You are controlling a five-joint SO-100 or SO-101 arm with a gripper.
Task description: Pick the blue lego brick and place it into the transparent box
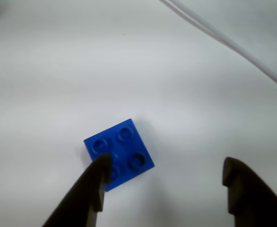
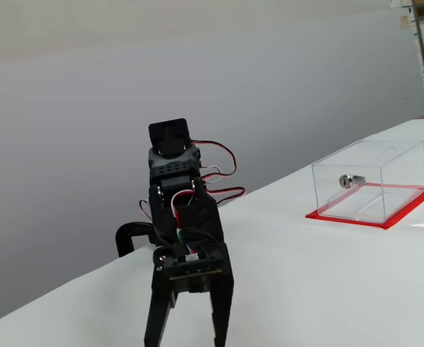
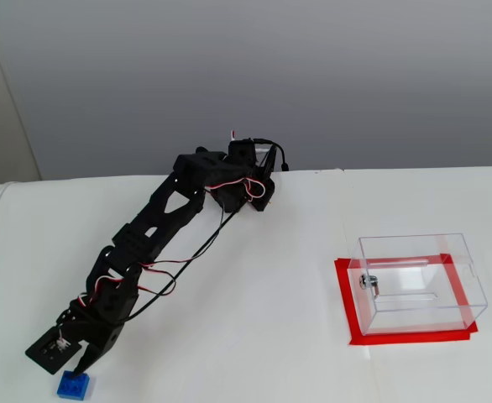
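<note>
The blue lego brick (image 1: 119, 152) lies studs up on the white table, alone. My gripper (image 1: 167, 169) is open just above it. The left fingertip (image 1: 102, 165) overlaps the brick's near corner in the wrist view, and the right fingertip (image 1: 230, 171) stands well clear to the right. In a fixed view the brick (image 3: 74, 385) sits at the lower left, right under the gripper (image 3: 68, 366). The transparent box (image 3: 418, 281) stands empty on its red base (image 3: 347, 312) far to the right, with the silver lock (image 3: 367, 282) on its left wall. It also shows in the other fixed view (image 2: 371, 177).
A white cable (image 1: 223, 39) crosses the top right of the wrist view. The black arm (image 3: 158, 227) stretches from its base at the table's far edge down to the left. The table edge runs behind the arm (image 2: 187, 217).
</note>
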